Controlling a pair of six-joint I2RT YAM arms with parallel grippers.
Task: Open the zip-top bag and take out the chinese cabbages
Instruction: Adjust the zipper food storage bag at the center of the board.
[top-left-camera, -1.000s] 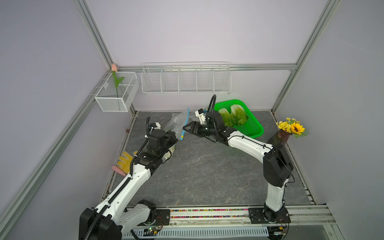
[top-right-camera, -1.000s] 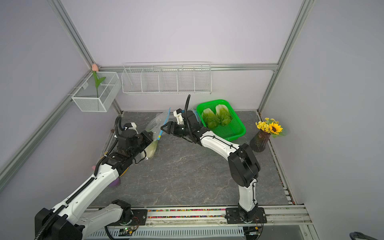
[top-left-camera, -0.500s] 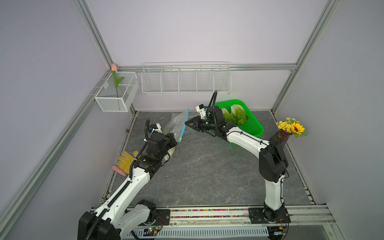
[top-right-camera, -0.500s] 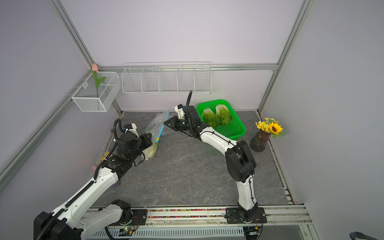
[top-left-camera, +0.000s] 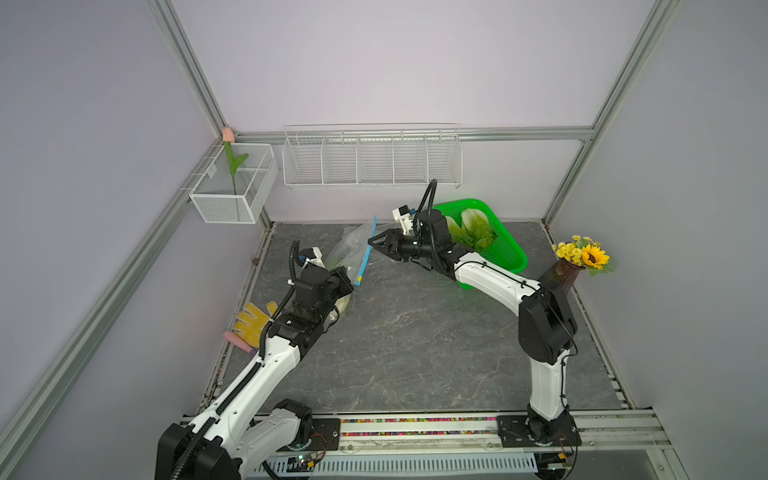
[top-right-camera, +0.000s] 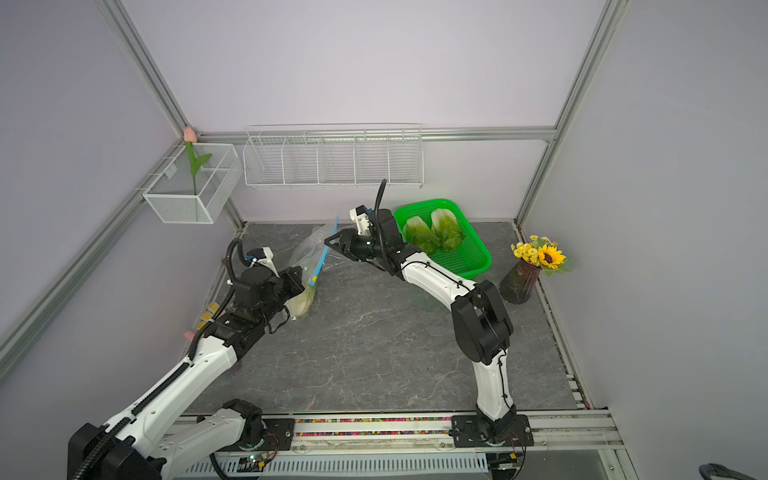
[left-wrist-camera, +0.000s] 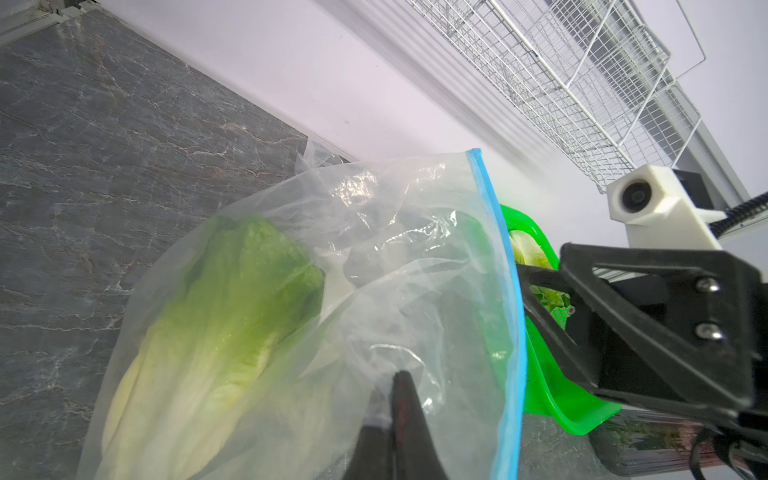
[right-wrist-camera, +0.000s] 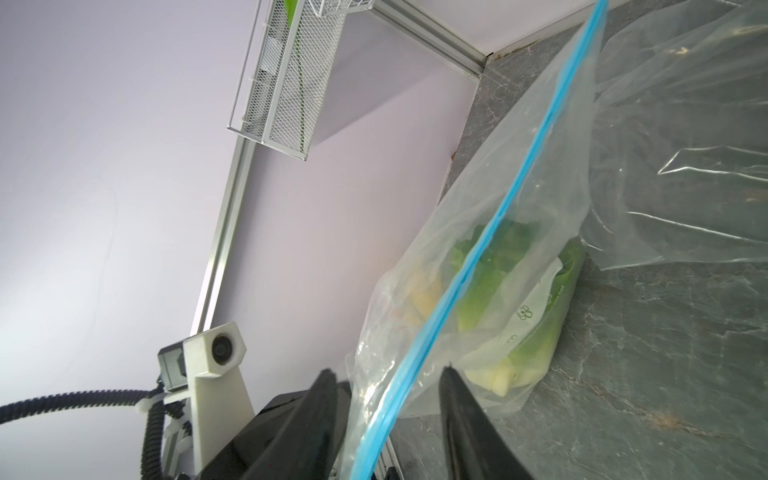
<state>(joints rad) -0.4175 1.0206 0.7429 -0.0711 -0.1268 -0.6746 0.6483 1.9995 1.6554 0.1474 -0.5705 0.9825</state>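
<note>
Between the parted right fingers (right-wrist-camera: 455, 390): one zip-top bag's (right-wrist-camera: 540, 187) blue seal (right-wrist-camera: 468, 266).
Left fingers (left-wrist-camera: 405, 399) clamp its film; one cabbage (left-wrist-camera: 216, 332) inside, two cabbages (top-right-camera: 417, 235) (top-right-camera: 446, 232) in a basket (top-right-camera: 469, 259).

**Inventory of the scene, by kind.**
Three chinese cabbages (top-right-camera: 417, 237) (top-right-camera: 448, 232) (left-wrist-camera: 208, 332) are counted: two in the one green basket (top-right-camera: 467, 266) and one inside the one zip-top bag (left-wrist-camera: 415, 249). Two grippers are seen, the left gripper (left-wrist-camera: 397, 384) and the right gripper (top-left-camera: 371, 241). Two white wire holders are mounted: one mesh box (top-left-camera: 232, 208), holding one tulip (top-left-camera: 227, 135), and one rack (top-left-camera: 370, 166) of five compartments. One vase (top-left-camera: 559, 276), one sunflower (top-left-camera: 595, 257) and one yellow glove (top-left-camera: 253, 322) are also shown.
</note>
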